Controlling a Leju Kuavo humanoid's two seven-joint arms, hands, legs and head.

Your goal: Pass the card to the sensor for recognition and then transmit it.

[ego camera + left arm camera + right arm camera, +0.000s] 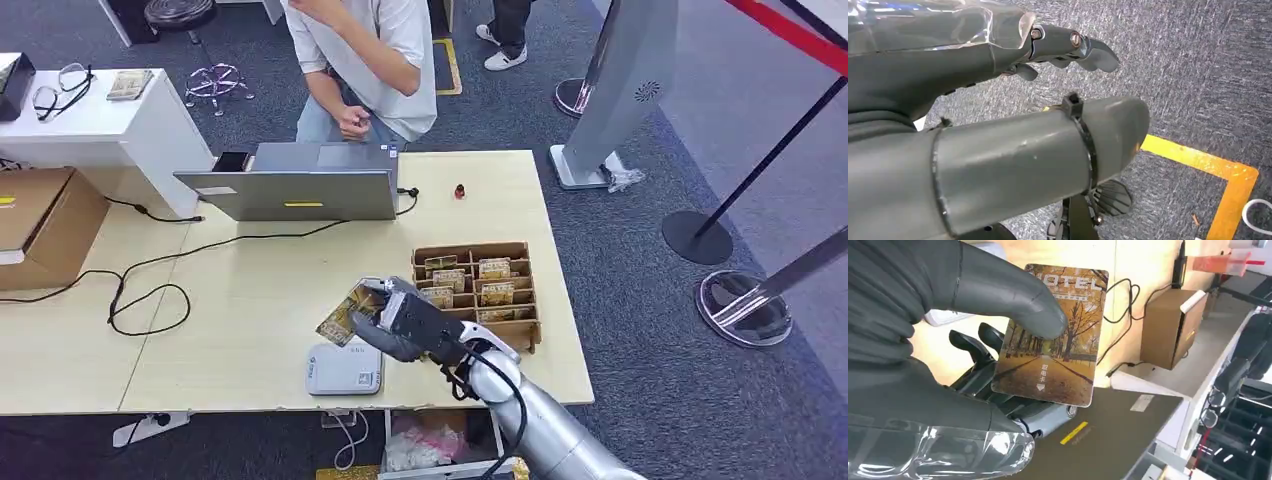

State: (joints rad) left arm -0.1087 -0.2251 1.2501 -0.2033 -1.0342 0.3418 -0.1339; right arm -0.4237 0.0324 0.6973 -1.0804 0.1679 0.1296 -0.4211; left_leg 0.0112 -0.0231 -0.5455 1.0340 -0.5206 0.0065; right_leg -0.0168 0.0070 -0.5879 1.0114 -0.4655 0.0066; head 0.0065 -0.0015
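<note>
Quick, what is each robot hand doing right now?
Left robot hand: empty, fingers apart, hanging over the floor.
Right robot hand: holding the card.

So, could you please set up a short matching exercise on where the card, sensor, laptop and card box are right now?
Things:
1. card
2. sensor
3. laptop
4. card box

Places:
A. far edge of the table, before a seated person
B. held in the right hand
C. table's near edge, flat
D. beside the right hand, holding more cards

Pairs: 1-B, 2-C, 3-A, 4-D

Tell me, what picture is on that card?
An autumn tree-lined path in orange-brown on the card; right wrist view.
</note>
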